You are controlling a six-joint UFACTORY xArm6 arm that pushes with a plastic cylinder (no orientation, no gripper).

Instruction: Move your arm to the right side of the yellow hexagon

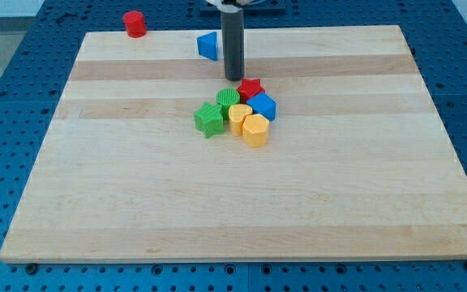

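Observation:
The yellow hexagon (256, 130) lies near the board's middle, at the lower right of a tight cluster. Touching it are a yellow heart-like block (239, 117) to its upper left and a blue block (263, 106) above it. A red star (250, 88) and a green round block (228, 98) sit at the cluster's top, and a green star (209, 119) at its left. My tip (233, 78) stands just above the cluster, close to the red star's upper left, up and left of the yellow hexagon.
A blue triangle (209, 45) lies near the board's top edge, left of the rod. A red cylinder (134, 23) sits at the top left, at the edge of the wooden board (136, 203). Blue perforated table surrounds the board.

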